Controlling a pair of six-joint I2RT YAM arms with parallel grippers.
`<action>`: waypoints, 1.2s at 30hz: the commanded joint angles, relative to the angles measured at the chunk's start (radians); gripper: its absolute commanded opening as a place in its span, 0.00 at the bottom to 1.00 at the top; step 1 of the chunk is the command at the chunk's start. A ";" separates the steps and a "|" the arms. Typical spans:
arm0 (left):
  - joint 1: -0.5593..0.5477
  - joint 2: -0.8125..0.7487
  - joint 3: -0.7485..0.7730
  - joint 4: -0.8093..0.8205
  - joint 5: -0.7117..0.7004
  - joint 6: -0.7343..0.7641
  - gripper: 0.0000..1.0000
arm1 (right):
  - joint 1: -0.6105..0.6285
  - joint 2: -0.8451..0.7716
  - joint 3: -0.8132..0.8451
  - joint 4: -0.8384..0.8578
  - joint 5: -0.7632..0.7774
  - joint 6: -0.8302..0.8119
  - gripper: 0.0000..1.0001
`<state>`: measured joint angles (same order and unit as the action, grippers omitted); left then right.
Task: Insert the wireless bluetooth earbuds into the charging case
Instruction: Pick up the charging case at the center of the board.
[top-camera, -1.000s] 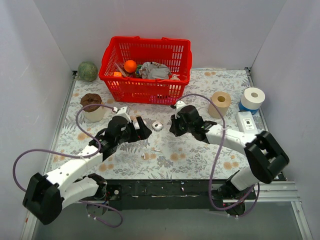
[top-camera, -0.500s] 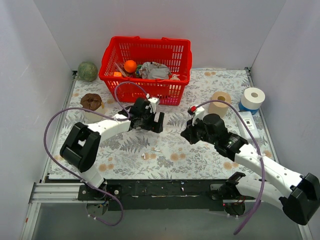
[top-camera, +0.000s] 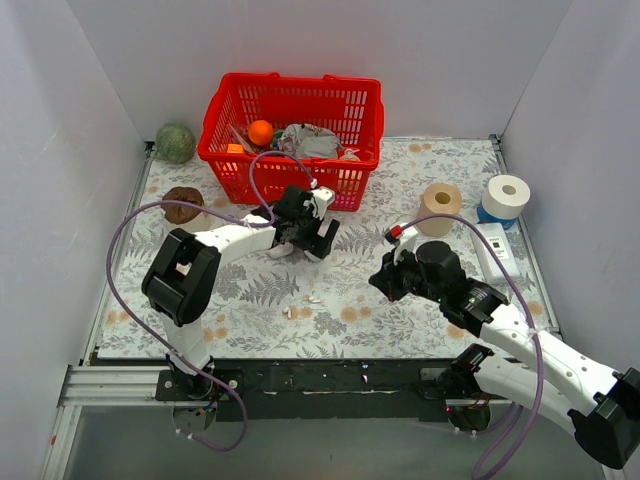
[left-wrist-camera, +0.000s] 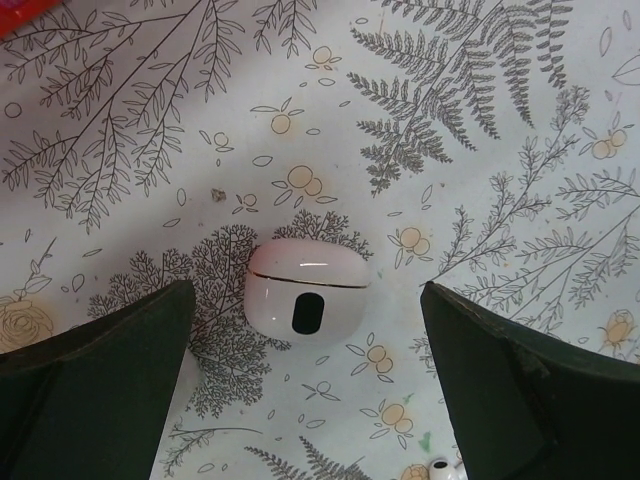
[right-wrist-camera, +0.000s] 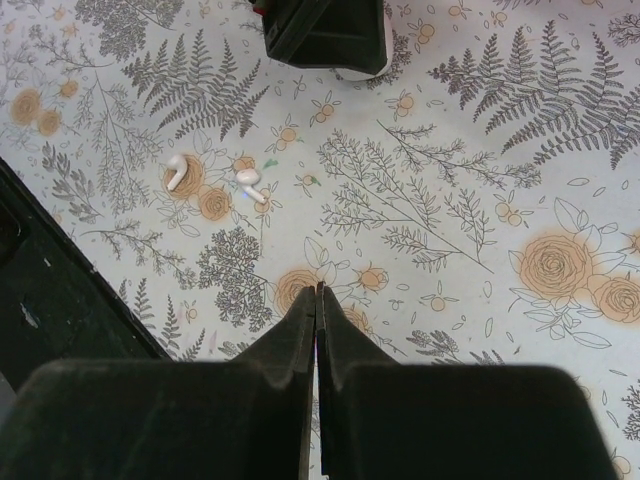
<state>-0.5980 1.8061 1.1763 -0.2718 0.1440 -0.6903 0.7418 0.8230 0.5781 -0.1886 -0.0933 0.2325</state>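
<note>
Left tool (left-wrist-camera: 305, 290) fingers wide apart, hanging over the white charging case (left-wrist-camera: 300, 300), one finger on either side of it, neither touching. Case lies flat on the fern-print surface (top-camera: 400, 180), dark oval facing up; sits just below the red basket (top-camera: 290, 140) in the top view. Right tool (right-wrist-camera: 318, 292) fingers pressed together, gripping nothing, right of centre in the top view. Two earbuds (right-wrist-camera: 175, 170) (right-wrist-camera: 250, 185) loose on the surface, upper left of the right wrist view, close together, well apart from the case.
</note>
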 joint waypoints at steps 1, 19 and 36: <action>-0.019 0.036 0.031 -0.020 -0.038 0.075 0.98 | 0.005 -0.028 -0.003 0.009 -0.016 0.002 0.05; -0.031 0.102 0.037 -0.041 -0.060 0.136 0.86 | 0.005 -0.073 -0.014 -0.011 0.000 0.005 0.05; -0.051 0.119 0.025 -0.078 -0.070 0.170 0.61 | 0.004 -0.087 -0.027 -0.009 0.000 0.013 0.04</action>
<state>-0.6437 1.8950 1.1934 -0.3065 0.0704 -0.5365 0.7418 0.7582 0.5568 -0.2153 -0.0959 0.2371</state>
